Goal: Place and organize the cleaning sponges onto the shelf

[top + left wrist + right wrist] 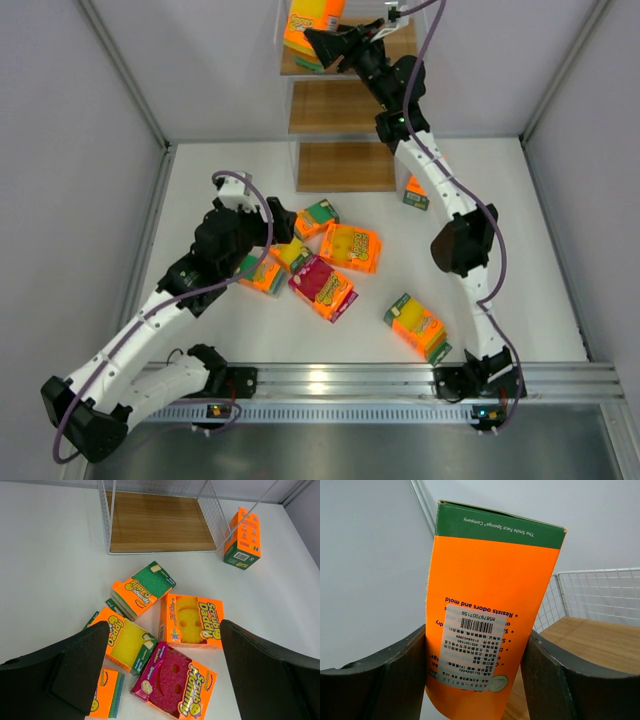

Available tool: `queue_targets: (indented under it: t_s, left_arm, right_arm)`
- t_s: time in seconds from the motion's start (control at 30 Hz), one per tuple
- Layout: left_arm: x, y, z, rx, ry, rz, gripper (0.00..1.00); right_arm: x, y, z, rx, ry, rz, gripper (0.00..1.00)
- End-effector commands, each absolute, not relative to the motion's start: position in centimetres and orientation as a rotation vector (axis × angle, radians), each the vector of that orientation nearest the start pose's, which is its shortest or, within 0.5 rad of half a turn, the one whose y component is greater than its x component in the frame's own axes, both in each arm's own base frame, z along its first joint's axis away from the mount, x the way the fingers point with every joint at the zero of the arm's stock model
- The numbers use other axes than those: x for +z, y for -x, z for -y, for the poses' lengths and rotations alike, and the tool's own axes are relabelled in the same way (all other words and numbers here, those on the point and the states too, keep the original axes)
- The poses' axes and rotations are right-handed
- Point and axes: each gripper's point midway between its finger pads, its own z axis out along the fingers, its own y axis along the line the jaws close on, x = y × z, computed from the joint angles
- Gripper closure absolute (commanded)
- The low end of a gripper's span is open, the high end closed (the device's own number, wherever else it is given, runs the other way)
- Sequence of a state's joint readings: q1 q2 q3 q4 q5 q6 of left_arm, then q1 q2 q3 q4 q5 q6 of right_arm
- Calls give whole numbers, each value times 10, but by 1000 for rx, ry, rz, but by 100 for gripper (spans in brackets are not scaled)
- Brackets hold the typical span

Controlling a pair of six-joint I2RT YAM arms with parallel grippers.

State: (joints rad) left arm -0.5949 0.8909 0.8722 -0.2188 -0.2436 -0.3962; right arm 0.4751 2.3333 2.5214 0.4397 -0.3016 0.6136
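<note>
The shelf [335, 105] stands at the far centre, with three stepped wooden boards. My right gripper [322, 47] is shut on an orange sponge pack [303, 22] and holds it upright at the left end of the top board; the right wrist view shows the gripper [477, 655] clamped on the pack's barcode side [490, 580]. My left gripper [256, 252] is open and empty, hovering over a cluster of packs. The left wrist view shows this gripper [165, 645] above a magenta pack [175, 685], a yellow pack [192, 620], a yellow-and-green pack [125, 640] and a green-faced pack [143, 587].
One pack [416, 192] stands next to the shelf's lowest board [157, 525]. Another pack [418, 327] lies alone at the near right. A striped-edge pack [106, 692] lies under my left finger. White walls enclose the table on three sides.
</note>
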Motion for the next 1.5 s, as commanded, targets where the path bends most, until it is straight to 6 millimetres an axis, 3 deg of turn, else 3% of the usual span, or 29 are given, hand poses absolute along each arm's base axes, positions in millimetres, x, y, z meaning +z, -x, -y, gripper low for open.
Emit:
queue_targets:
  t_s: [0.0, 0.07, 0.17, 0.3, 0.5, 0.87, 0.93, 1.1, 1.13, 1.17, 1.2, 1.23, 1.27, 1.33, 1.47]
  left_arm:
    - [293, -298, 162, -466, -6, -1784, 2]
    - [297, -300, 162, -461, -11, -1781, 2]
    - [294, -305, 167, -456, -29, -1794, 2]
    - [292, -308, 169, -455, -31, -1805, 2]
    - [294, -310, 172, -467, -31, -1807, 2]
    - [305, -318, 182, -503, -39, -1776, 2]
    - [324, -324, 189, -523, -70, -1718, 2]
    - [407, -356, 216, -566, -163, -1462, 4]
    - [438, -355, 223, -588, -227, -1375, 4]
    - [443, -360, 235, -636, -274, -1353, 4]
    - [455, -366, 233, -676, -261, -1326, 4]
    - [470, -377, 219, -699, -230, -1287, 5]
    - [470, -389, 217, -691, -234, -1276, 6]
    - [496, -396, 208, -663, -258, -1192, 6]
    - [524, -396, 220, -667, -371, -1067, 4]
  right_arm:
    - [533, -533, -358, 1066, 251, -950, 52]
    - [533, -534, -358, 1055, 254, -953, 48]
    - [539, -532, -353, 1033, 247, -956, 13]
    - [542, -534, -345, 1033, 228, -969, 2]
    - [529, -547, -335, 996, 185, -1065, 1]
    - [549, -541, -296, 867, 10, -1163, 3]
    - [543, -544, -296, 841, 10, -1187, 7]
    - [506, -558, -310, 842, 58, -1277, 15]
    - [500, -560, -312, 860, 71, -1290, 15]
    - [491, -563, -316, 882, 81, -1308, 15]
    - [487, -562, -320, 918, 96, -1321, 15]
    - [484, -563, -321, 933, 100, -1328, 15]
    - [483, -563, -322, 943, 108, -1330, 15]
    - [485, -559, -322, 974, 136, -1325, 15]
    - [498, -547, -319, 1025, 171, -1304, 14]
